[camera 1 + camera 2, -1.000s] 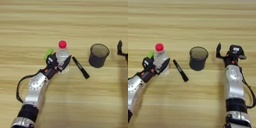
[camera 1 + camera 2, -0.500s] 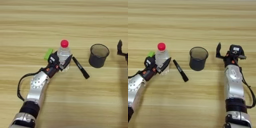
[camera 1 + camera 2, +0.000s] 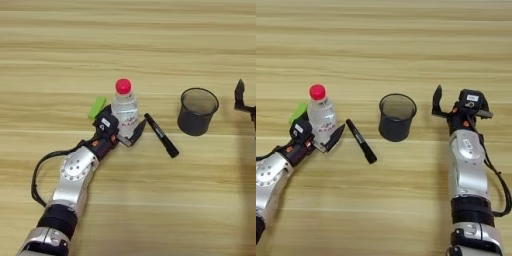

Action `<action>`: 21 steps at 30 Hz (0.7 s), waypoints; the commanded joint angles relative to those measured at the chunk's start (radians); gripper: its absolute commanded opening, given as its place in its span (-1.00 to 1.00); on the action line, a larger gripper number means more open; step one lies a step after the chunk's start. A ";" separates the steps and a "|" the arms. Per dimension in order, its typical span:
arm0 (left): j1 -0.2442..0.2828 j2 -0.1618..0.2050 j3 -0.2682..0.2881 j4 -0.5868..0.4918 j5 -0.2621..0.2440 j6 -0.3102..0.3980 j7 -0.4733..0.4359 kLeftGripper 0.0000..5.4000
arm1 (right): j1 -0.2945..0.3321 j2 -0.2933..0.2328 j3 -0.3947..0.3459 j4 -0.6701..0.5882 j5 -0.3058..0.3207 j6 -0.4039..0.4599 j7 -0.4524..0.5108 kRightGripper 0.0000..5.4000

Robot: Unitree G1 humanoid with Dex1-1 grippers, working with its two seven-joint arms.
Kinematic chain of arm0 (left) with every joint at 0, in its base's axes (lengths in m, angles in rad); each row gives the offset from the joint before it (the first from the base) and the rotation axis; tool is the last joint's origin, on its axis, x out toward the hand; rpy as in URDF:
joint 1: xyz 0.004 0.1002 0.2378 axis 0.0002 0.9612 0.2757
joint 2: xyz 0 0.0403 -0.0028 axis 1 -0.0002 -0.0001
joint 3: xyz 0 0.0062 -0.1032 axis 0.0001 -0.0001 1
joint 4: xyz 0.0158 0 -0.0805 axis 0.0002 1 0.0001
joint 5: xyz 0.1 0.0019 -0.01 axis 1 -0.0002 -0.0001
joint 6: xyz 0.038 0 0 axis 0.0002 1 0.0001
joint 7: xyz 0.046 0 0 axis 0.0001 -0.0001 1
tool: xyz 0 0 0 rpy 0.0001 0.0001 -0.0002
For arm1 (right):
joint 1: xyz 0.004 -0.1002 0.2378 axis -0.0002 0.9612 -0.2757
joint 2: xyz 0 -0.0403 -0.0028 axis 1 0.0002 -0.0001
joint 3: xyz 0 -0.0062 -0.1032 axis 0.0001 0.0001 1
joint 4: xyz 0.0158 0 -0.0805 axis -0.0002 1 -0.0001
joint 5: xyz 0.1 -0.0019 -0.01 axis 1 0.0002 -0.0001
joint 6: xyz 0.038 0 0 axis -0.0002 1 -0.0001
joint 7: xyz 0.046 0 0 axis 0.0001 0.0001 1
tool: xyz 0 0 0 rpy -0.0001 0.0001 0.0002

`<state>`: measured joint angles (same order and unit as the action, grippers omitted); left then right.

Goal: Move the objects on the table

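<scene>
Your left claw opens around the lower body of the clear, red-capped water bottle, which stands upright on the worktop, left of the black mesh cup. Expect it light, smooth and tippy; grip low. The right claw sits open and empty, right of the cup.

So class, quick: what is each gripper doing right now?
Left gripper: opening around the water bottle.
Right gripper: open, holding nothing, right of the mesh cup.
</scene>
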<state>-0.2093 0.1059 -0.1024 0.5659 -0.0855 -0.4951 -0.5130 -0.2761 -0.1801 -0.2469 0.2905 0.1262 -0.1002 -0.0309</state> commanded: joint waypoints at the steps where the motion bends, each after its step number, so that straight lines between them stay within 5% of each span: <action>1: 0.003 0.004 -0.001 0.004 0.010 0.006 0.002 0.99 | -0.006 0.000 -0.001 0.002 -0.002 -0.005 0.000 1.00; 13: 0.077 0.038 0.002 -0.122 0.003 0.025 -0.006 0.99 | -0.021 -0.003 -0.005 0.030 -0.003 -0.016 0.000 1.00; 21: 0.189 0.093 -0.005 -0.238 -0.003 0.052 -0.043 0.99 | -0.028 -0.004 -0.005 0.042 -0.003 -0.025 -0.004 1.00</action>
<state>-0.0584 0.1710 -0.0996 0.3691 -0.0901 -0.4633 -0.5353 -0.2871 -0.1812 -0.2498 0.3204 0.1260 -0.1192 -0.0334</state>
